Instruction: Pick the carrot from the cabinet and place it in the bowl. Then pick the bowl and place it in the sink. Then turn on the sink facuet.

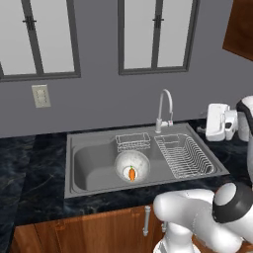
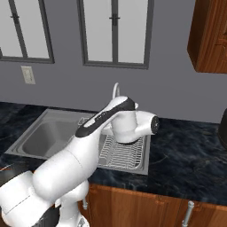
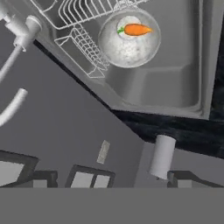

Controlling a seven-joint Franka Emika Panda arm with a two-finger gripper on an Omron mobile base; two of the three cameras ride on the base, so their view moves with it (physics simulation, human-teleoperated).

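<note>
Carrot (image 1: 132, 173) lying inside the bowl (image 1: 132, 164), bowl resting on the floor of the sink (image 1: 94, 168) just in front of the sink facuet (image 1: 164, 109), so judged ready for the tap step. Hand (image 1: 227, 125) raised right of the facuet, fingers spread and holding nothing. No readable writing or brand anywhere.

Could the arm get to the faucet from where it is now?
Probably yes. The faucet stands bare behind the sink, with nothing around its spout. The bowl with the carrot sits low in the basin, out of the way, and the tool is open and empty.
</note>
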